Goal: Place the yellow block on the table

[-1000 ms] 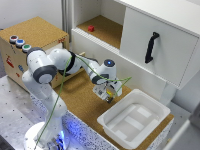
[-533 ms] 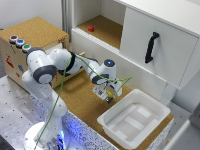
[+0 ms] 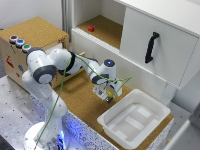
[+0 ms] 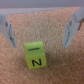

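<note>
Pincer point(image 4: 42, 29) stands wide open with nothing in its grip, the yellow block point(image 4: 35, 54) resting on the cork worktop point(image 4: 45, 15) between and clear of both fingers. Judging the block released, a straight lift should avoid nudging it. In the exterior view the white bin point(image 3: 132, 120) sits just right of the pincer on the speckled worktop.

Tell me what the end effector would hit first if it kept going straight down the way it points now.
Probably the yellow block, which lies on the table between the open fingers of the end effector. Depth is unclear; if the fingers straddle the block, their tips would meet the cork first.
</note>
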You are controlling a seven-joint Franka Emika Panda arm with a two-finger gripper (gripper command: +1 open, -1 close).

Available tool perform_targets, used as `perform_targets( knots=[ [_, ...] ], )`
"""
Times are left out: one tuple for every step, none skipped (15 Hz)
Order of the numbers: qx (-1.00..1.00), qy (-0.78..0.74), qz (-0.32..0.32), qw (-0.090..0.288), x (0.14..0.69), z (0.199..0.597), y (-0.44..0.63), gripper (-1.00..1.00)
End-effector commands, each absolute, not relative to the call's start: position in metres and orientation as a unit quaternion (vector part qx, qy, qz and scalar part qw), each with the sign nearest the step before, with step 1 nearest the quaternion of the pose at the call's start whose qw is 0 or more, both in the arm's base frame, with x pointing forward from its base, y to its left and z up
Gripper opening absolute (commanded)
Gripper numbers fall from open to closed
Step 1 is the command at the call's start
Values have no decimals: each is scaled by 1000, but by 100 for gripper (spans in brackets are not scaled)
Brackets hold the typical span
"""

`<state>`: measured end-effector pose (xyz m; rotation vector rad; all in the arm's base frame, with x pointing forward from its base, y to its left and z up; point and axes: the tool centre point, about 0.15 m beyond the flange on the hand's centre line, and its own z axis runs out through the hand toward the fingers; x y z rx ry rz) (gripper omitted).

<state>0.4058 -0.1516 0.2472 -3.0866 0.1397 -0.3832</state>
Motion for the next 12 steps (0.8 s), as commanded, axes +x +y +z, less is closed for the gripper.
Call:
perform_targets(
  knots=[
    [-986, 55, -155, -31, 383, 326, -93, 100],
    [-985, 46, -159, -35, 380, 339, -81, 100],
    [-985, 32, -166, -39, 374, 354, -65, 100],
    [-985, 20, -166, -39, 369, 368, -51, 100],
    [-985, 11, -168, -36, 363, 382, -39, 100],
    [-985, -1, -168, -34, 357, 395, -28, 100],
    [-986, -13, -161, -27, 353, 404, -18, 100],
    [-987, -28, -157, -26, 350, 415, -8, 100],
    [-987, -44, -155, -22, 346, 423, 1, 100],
    [-986, -69, -154, -14, 344, 432, 12, 100],
    [-983, -101, -154, 0, 342, 441, 24, 100],
    [-978, -142, -153, 12, 342, 449, 39, 100]
  ],
)
